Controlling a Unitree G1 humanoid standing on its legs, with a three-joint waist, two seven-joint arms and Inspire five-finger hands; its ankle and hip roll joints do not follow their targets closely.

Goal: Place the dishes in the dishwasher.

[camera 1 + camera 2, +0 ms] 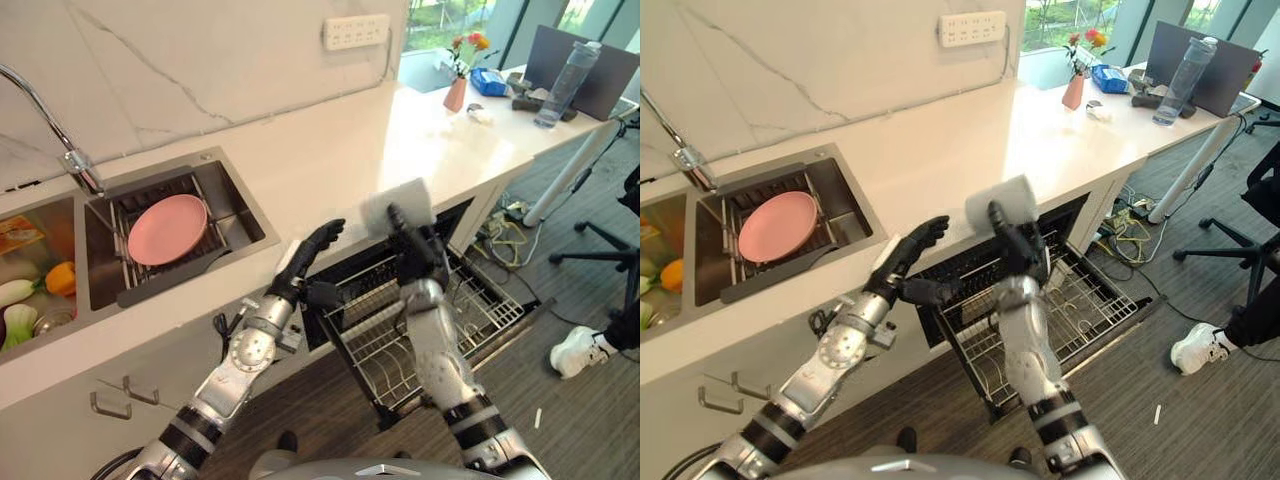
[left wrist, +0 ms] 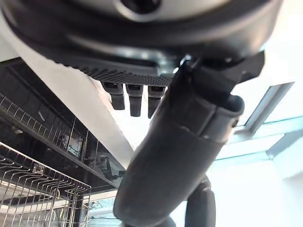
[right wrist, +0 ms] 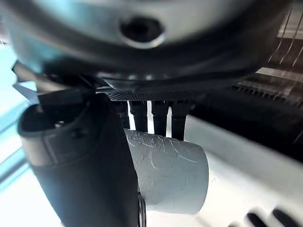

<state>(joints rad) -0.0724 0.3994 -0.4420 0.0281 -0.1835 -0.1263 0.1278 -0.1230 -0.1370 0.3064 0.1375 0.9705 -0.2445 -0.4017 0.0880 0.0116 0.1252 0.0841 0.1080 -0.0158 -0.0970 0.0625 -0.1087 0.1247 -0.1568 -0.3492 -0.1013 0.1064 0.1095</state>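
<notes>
Pale grey-white ceramic cup (image 1: pixel 398 207), cylindrical with a textured wall, is clamped in the right hand (image 1: pixel 415 243), thumb on one side and fingers curled on the other. It is held above the front edge of the white stone counter (image 1: pixel 330 160), over the pulled-out wire dishwasher rack (image 1: pixel 400 330). The left hand (image 1: pixel 312 258) sits just beside it at the counter edge, fingers fairly straight and holding nothing. A second dish, a round pink plate (image 1: pixel 167 229), lies on the wire grid in the steel sink (image 1: pixel 240 215), well apart from both hands.

Risks, as judged:
- The cup is gripped on its side wall only; a loose pinch during descent could let it slip onto the rack or floor.
- The cup is close to the counter lip; lowering without first clearing it outward could knock the cup against the stone.
- The left hand is near the descent path and could be struck.

View comparison: the right wrist view confirms thumb and fingers (image 3: pixel 158 116) closed on the cup's wall, which the head views show less plainly. The left wrist view shows its own fingers extended and the rack tines below. The head views alone give the plate, the sink and the rack's position.
</notes>
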